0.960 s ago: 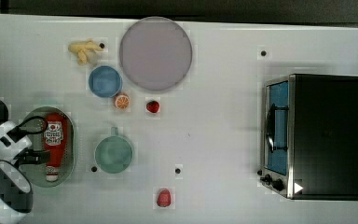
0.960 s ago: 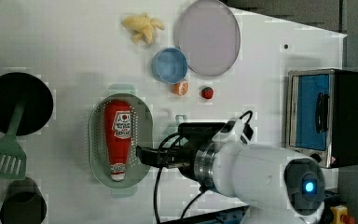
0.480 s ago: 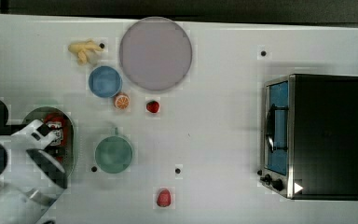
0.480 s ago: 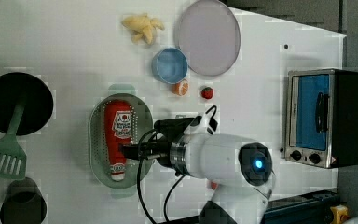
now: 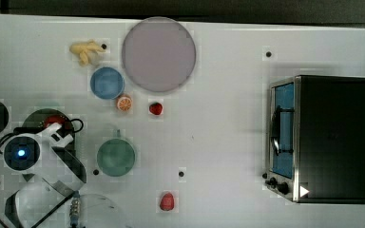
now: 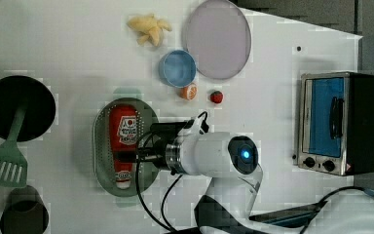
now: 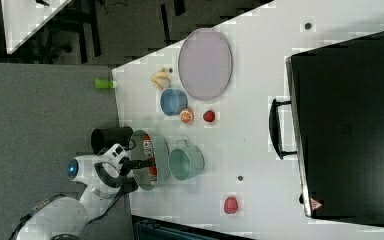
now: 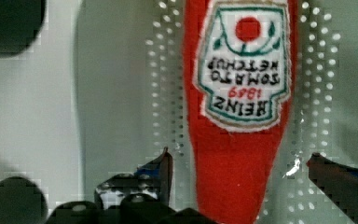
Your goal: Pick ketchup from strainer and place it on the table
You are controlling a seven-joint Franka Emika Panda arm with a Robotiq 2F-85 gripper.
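Ketchup [image 6: 125,141] lying flat inside the strainer [image 6: 102,158], white cap toward the left view's bottom, label facing up. Strainer resting on the white bench [image 6: 68,58], just beside the teal mug [image 5: 116,157] in the top view.

Gripper [image 8: 237,170] lowered over the strainer, fingers [image 8: 161,170] spread wide, one on each side of the bottle's narrow neck end. In the wrist view, a gap visible between each finger and the red body; no contact to be seen, nothing held. Perforated strainer floor showing on both sides of the bottle.

Arm [image 6: 209,155] reaching across from the left view's right, its white body covering part of the strainer's rim.

Elsewhere on the bench: blue bowl [image 5: 107,82], grey plate [image 5: 158,54], orange half [image 5: 124,103], two small red fruits [image 5: 156,109], banana bunch [image 5: 85,50], and a toaster oven [image 5: 323,137] well apart at the top view's right. Green spatula [image 6: 2,161] near the left view's left edge.
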